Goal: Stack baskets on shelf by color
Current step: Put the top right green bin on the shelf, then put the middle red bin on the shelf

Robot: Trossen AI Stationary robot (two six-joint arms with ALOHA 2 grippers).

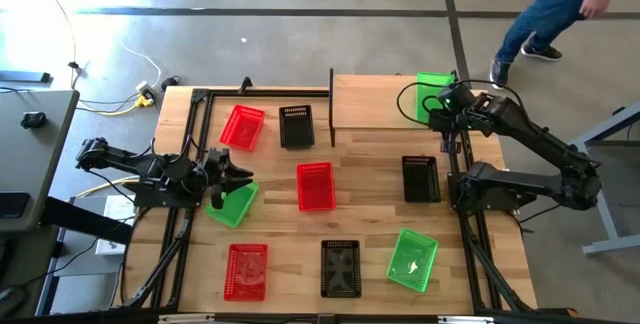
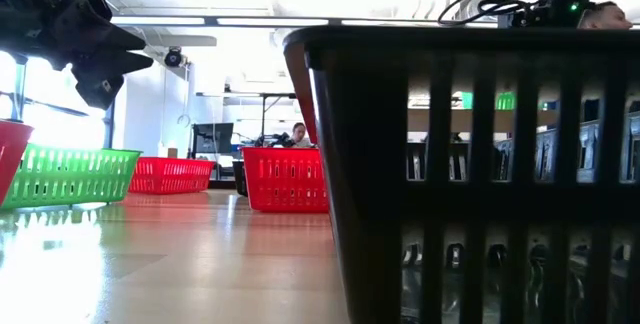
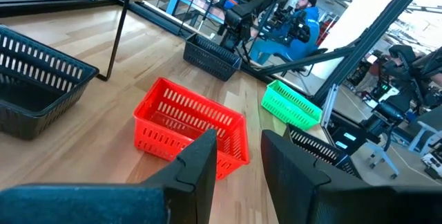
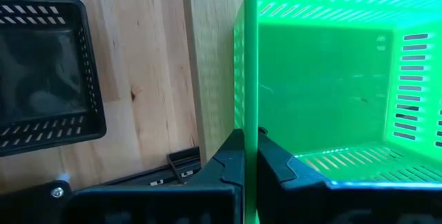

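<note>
A green basket [image 1: 432, 91] sits on the shelf [image 1: 375, 103] at the frame's upper right, its wall clamped in the right pincer [image 4: 247, 156]. The left pincer [image 1: 228, 177] hovers open over another green basket [image 1: 234, 204] at centre left of the desk [image 1: 370, 226].

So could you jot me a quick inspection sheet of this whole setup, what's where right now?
Surface: wood-plank table, with a light-wood shelf at its far edge.
Job's things: nine baskets. One green basket is at the shelf's right end, held by an arm. On the table are three red, three black and two more green.
Clutter: nothing seen on the table.
Grippers: right gripper is clamped on that green basket's wall. Left gripper is open, above the green basket at the table's left.
Cables: white cable and yellow plug on the floor by the far left corner.
Surroundings: a person's legs walking past the far right corner.
</note>
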